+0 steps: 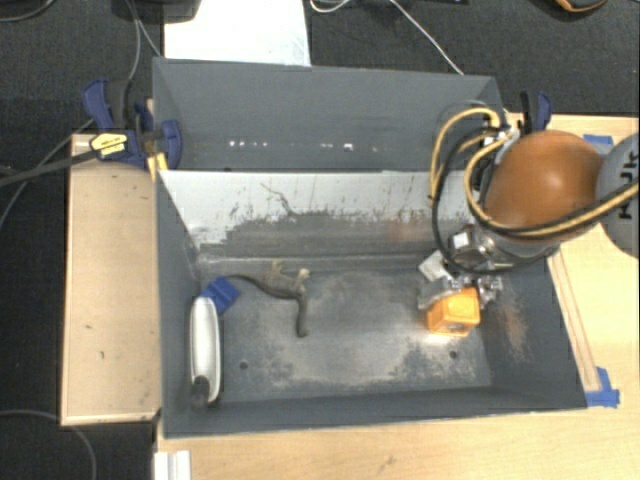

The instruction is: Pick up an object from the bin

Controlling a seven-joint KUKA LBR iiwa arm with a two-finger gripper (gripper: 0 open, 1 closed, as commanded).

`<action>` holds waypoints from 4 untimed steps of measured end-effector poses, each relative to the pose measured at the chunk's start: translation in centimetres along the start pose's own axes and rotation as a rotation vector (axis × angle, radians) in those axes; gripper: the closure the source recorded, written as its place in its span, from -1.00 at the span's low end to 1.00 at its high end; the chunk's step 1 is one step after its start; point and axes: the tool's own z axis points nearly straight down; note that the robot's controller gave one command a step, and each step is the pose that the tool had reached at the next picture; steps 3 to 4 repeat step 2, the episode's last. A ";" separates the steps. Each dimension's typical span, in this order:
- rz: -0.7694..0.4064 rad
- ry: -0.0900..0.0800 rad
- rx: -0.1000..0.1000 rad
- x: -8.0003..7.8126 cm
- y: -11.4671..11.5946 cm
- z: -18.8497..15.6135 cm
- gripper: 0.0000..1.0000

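Claw (463, 290) sits low at the right of the bin (330, 118), directly over a small orange block (450, 316) on the bin floor. Spread or pressed together: cannot tell. Best to centre on the block and lift straight; the right wall is near. White tube (204, 346) and grey hooked piece (288, 288) lie close together, left.

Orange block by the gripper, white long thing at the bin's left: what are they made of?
The orange block: likely plastic or foam; even saturated colour with a slight sheen, can't tell which. The white long thing: probably smooth glossy plastic; a bright highlight runs along its rounded body.
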 end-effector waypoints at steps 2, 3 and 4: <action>0.003 -0.002 -0.006 -0.1 0.1 -1.5 1.00; 0.003 -0.002 -0.006 -0.1 0.1 -1.5 1.00; 0.003 -0.002 -0.006 -0.1 0.1 -1.5 1.00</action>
